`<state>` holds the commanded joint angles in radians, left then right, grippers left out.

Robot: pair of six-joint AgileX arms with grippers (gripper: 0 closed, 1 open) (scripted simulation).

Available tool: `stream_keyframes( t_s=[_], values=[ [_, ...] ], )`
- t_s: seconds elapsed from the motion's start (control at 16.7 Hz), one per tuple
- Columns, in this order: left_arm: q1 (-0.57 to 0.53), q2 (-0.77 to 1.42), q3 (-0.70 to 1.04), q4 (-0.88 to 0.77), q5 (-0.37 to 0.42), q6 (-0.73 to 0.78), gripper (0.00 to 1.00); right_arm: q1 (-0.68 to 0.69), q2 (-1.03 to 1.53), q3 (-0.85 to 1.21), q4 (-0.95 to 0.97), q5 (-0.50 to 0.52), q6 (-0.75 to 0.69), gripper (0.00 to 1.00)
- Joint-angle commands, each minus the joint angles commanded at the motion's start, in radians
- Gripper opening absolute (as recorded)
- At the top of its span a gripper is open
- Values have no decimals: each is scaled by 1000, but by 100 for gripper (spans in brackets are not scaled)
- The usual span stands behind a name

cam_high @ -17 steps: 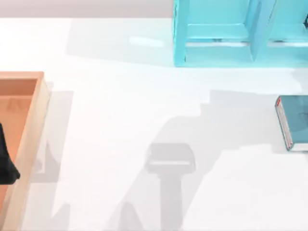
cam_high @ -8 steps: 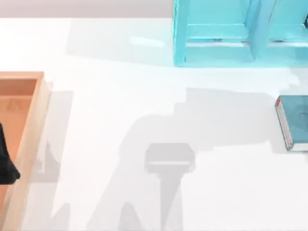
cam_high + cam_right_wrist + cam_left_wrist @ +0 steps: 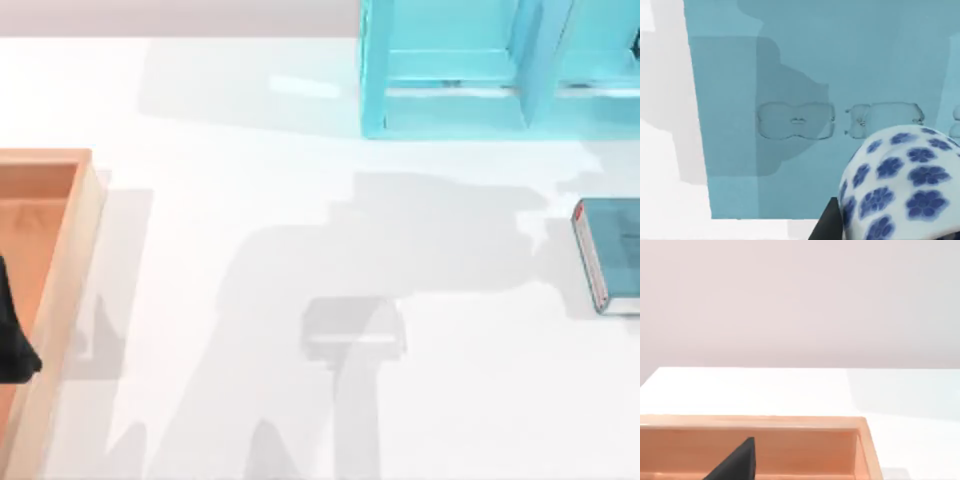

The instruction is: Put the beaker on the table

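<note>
On the left I see one wooden tray [image 3: 60, 300] on the table [image 3: 250, 230], with my left gripper [image 3: 12, 340] hanging dark over its inside; I cannot tell how its fingers stand. At the far edge stands one light blue shelf unit [image 3: 450, 110], and one teal book [image 3: 610, 255] lies at the right. In my right wrist view, one beaker [image 3: 900, 185] sits close against the right gripper, over the teal book; whether it is clamped I cannot tell.

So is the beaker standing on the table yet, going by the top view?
No, the white table carries shadows, the wooden tray, the blue shelf and a book, but no beaker.
</note>
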<state>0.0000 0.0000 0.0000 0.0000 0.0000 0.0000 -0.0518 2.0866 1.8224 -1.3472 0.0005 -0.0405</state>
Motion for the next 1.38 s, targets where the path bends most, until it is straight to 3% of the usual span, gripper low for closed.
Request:
stream_keyframes(
  t_s=[0.42, 0.66, 0.96, 1.38],
  values=[
    [0, 0, 0, 0, 0, 0, 100, 442, 252, 480, -204, 5, 386, 0],
    [0, 0, 0, 0, 0, 0, 100, 619, 405, 797, -332, 4, 596, 0],
    [0, 0, 0, 0, 0, 0, 100, 720, 539, 1049, -455, 5, 730, 0],
    [0, 0, 0, 0, 0, 0, 100, 726, 562, 1081, -473, 3, 744, 0]
  ],
)
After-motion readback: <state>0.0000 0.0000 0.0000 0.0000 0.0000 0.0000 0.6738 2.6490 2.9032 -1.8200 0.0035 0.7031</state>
